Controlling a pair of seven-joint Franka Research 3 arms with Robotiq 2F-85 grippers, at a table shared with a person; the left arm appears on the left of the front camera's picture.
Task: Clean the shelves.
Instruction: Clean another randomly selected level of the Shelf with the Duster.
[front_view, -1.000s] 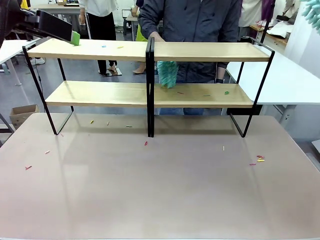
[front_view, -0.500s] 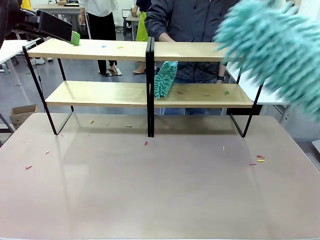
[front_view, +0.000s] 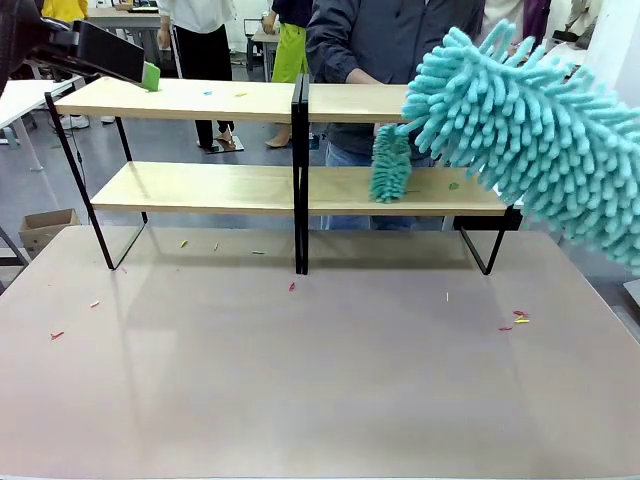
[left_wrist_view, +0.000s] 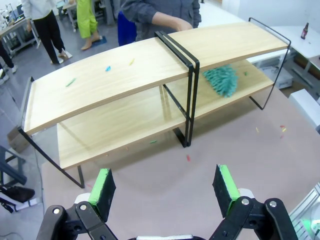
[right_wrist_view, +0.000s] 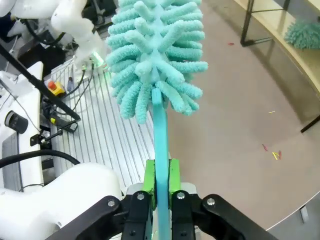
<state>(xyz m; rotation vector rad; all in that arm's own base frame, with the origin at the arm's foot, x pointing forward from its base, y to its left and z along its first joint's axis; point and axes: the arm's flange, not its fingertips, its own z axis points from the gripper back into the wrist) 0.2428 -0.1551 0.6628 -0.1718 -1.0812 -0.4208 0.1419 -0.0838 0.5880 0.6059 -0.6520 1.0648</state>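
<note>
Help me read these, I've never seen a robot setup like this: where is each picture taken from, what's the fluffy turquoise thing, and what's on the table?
This is a robot with two arms, each ending in a two-finger gripper with green pads. The front view looks across the table at a person standing behind the shelves, one hand on the top board. The other two pictures come from cameras on the robot's wrists. The right gripper is shut on the handle of a turquoise duster, the big fluffy shape near the front camera. The left gripper is open and empty, near the shelves' left end. A smaller duster is on the lower right board; what holds it is hidden. Small coloured scraps lie on the table and boards.
</note>
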